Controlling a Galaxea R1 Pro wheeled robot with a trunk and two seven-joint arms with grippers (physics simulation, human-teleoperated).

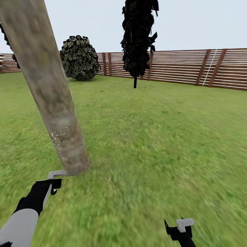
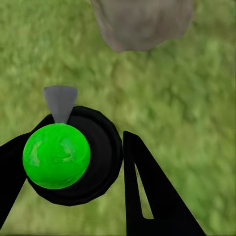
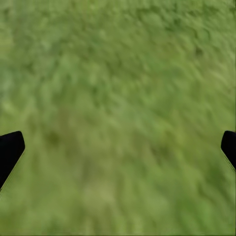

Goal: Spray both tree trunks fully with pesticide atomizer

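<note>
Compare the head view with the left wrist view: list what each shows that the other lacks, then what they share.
Head view alone: the brown slatted fence, a round dark bush, a narrow dark tree, the sky, pale specks low on the tree trunk, and the right end effector over grass.
Left wrist view alone: the atomizer's bright green ball on a black round body with a grey nozzle, held between the black fingers of the left end effector.
Shared: the grass, the trunk's base, and the left end effector.

Speckled tree trunk [image 1: 51,99] beside green-topped atomizer [image 2: 56,156].
</note>
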